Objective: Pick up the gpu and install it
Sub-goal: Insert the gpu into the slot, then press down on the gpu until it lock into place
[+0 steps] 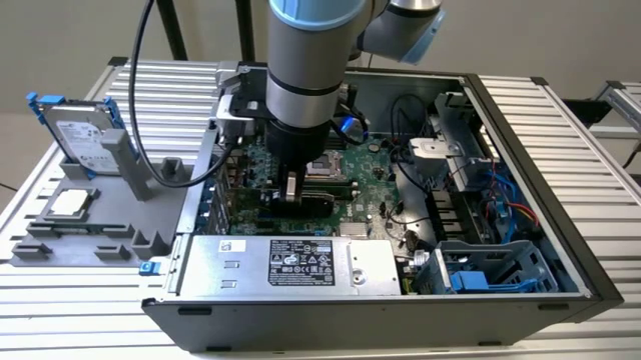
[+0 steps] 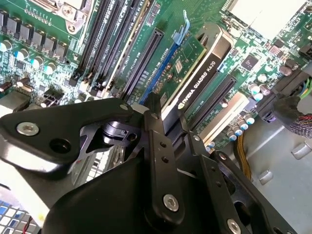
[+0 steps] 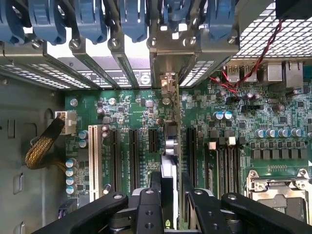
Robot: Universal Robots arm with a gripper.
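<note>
The gpu [image 2: 202, 73] stands on edge on the green motherboard [image 1: 371, 161] inside the open computer case [image 1: 521, 112]. Its black cooler face shows in the second wrist view. In the first wrist view the gpu [image 3: 169, 141] is seen edge-on, in line with an expansion slot, its silver bracket [image 3: 168, 80] against the case's rear wall. In the exterior view the gpu [image 1: 312, 204] sits low under the arm. My gripper [image 1: 291, 187] comes straight down on its top edge. The black fingers [image 3: 148, 204] flank the card on both sides, shut on it, in both wrist views [image 2: 170, 122].
A silver power supply [image 1: 290, 262] lies along the case's near side, with a blue drive cage [image 1: 481, 270] beside it. Outside the case, on the exterior view's left, a grey fixture [image 1: 110, 225] holds a hard drive in a blue frame [image 1: 85, 139] and a square processor chip [image 1: 68, 202]. Cables [image 1: 451, 195] cross the case.
</note>
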